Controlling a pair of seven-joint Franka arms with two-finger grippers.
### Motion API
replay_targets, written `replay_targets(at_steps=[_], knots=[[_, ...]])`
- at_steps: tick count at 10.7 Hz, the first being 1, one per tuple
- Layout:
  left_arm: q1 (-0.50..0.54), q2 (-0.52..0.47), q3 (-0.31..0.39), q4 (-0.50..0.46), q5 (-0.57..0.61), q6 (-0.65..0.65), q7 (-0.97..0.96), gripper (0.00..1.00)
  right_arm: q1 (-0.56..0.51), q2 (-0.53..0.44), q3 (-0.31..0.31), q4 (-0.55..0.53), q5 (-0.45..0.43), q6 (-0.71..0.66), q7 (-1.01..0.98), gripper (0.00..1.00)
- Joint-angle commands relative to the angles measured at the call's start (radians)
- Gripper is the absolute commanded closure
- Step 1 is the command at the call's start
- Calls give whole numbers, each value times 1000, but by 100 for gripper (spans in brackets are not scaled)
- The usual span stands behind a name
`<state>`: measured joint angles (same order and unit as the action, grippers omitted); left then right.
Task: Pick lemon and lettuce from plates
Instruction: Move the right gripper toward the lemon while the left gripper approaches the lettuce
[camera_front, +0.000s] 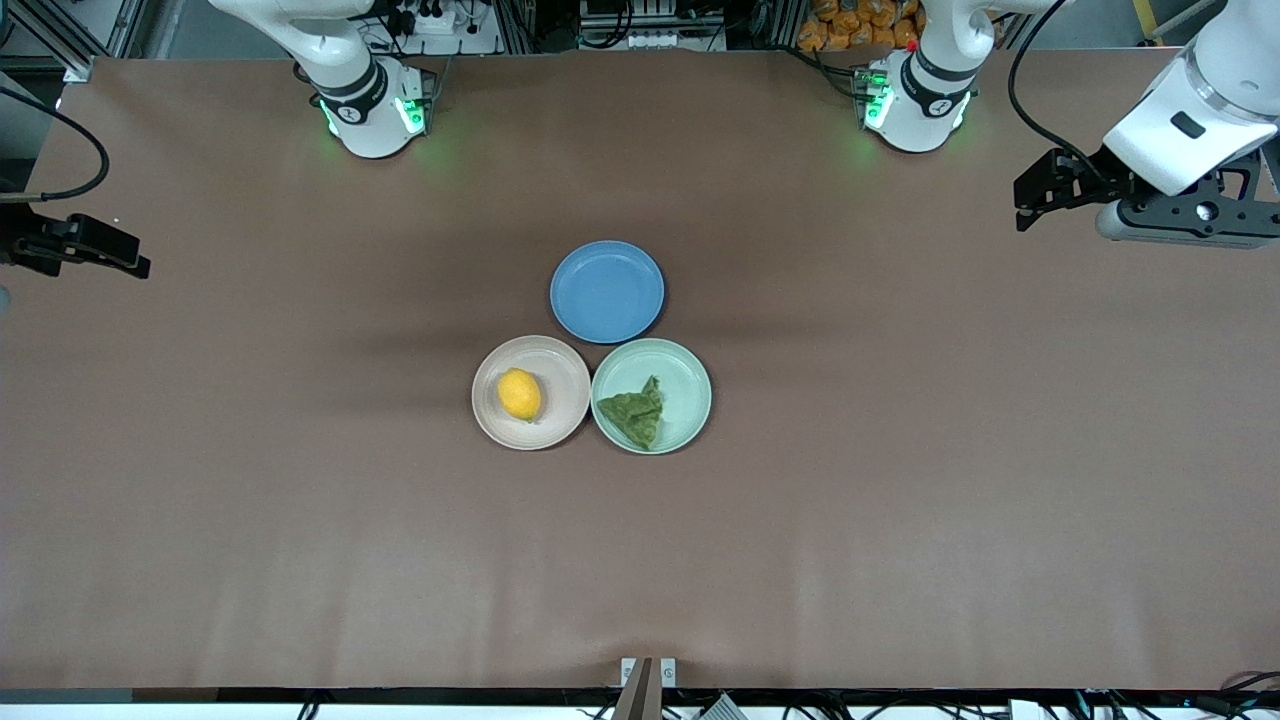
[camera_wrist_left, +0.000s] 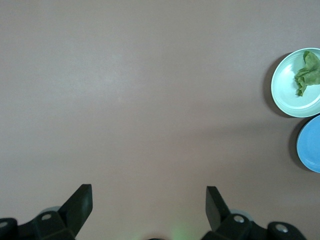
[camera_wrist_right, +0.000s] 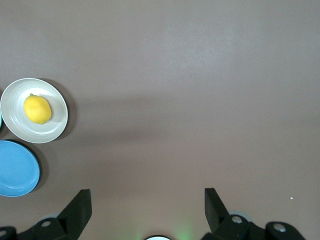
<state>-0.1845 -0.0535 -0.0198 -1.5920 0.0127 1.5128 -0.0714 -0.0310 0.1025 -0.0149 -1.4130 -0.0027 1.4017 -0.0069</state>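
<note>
Nothing picked yet as far as I can judge: both task items sit in their plates, so the whole job is left.

Nearest the front camera, the small oval bright yellow lemon (camera_front: 520, 394) lies in the round shallow beige-pink plate (camera_front: 563, 400), a bit off its centre toward the right arm's end of the counter (camera_front: 300, 520). Just beside it, toward the left arm's end, the small dark green wrinkly lettuce piece (camera_front: 634, 412) lies in the round pale mint green plate (camera_front: 688, 385); the two rims look touching or nearly so, I can't tell which. Farther from the camera, a round blue plate (camera_front: 607, 291) sits against both, with nothing in it.

Arm pose: I've got both arms parked wide and high, well apart from the plates. Left tool (camera_front: 1030, 195) hangs over bare counter at the left arm's end, fingers spread wide in its wrist view (camera_wrist_left: 149, 202), nothing between them, lettuce plate off at the frame edge. Right tool (camera_front: 135, 262) hangs over the counter's edge at the right arm's end, fingers likewise wide apart and holding nothing (camera_wrist_right: 148, 201).

Next I'd expect each arm to reach in toward its closer plate.
</note>
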Motion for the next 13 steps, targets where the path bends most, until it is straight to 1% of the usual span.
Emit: replay_targets(at_steps=[1,5,8,9,11,13], knots=[[13,1,-5,4,-20,-14,19,0,-6,-24,-2,-26,17,0,-12,0],[7,27,-6,9,-22,-13,12,0,-4,-24,-2,-26,17,-6,-12,0],[-6,113,-6,20,-39,1,10,0,-4,-20,0,-27,18,-6,-12,0],[-4,162,-6,59,-75,16,15,0,3,-18,1,-27,18,-4,-9,0],[-30,286,-6,163,-86,15,9,0,22,-1,4,-35,62,6,-1,0],[-53,346,-6,200,-86,17,9,0,86,35,4,-40,66,45,-1,0]])
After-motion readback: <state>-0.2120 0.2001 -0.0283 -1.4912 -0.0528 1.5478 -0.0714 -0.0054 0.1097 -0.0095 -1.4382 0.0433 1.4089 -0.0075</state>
